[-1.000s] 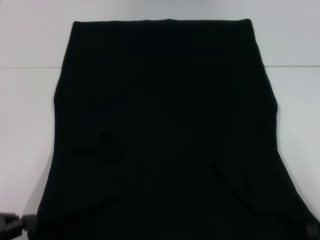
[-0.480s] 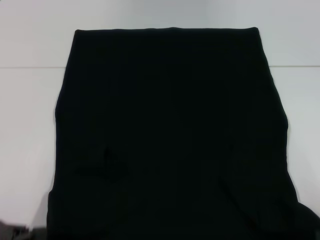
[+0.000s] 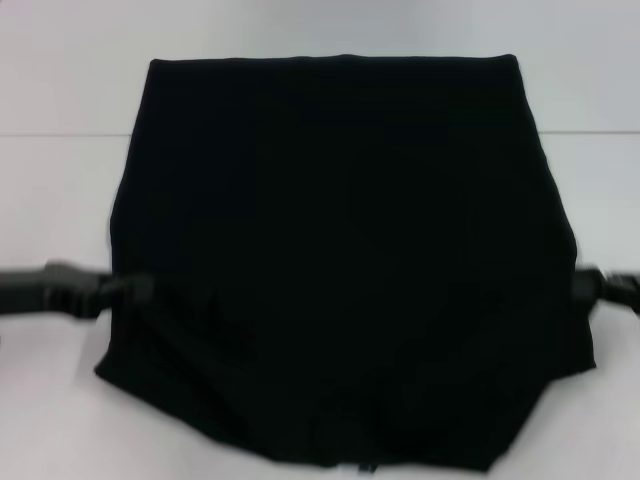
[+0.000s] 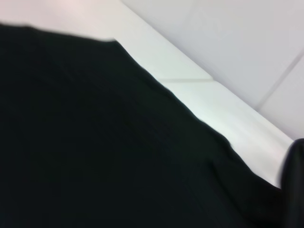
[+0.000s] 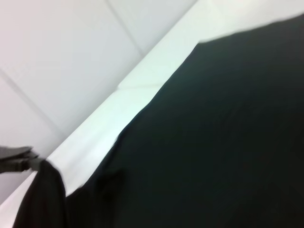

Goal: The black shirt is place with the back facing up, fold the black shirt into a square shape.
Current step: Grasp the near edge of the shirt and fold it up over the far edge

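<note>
The black shirt (image 3: pixel 340 250) lies spread over the white table (image 3: pixel 60 200) and fills most of the head view, with no lettering showing. My left gripper (image 3: pixel 140 290) reaches in from the left and is shut on the shirt's left side edge. My right gripper (image 3: pixel 588 284) is shut on the right side edge at about the same height. The near part of the cloth hangs between them, sagging to a curved lower edge. Both wrist views are mostly black shirt (image 4: pixel 95 142) (image 5: pixel 213 142). The right wrist view also shows the left gripper (image 5: pixel 28 159) far off with cloth hanging from it.
White table surface (image 3: pixel 600 180) shows on both sides of the shirt and beyond its far edge. A seam line (image 3: pixel 60 134) crosses the table behind the cloth. Pale floor tiles (image 4: pixel 237 42) lie past the table's edge.
Both arms have come into the head view at the shirt's sides. The near part of the shirt, which ran off the bottom of the view, is now raised and its lower edge shows.
</note>
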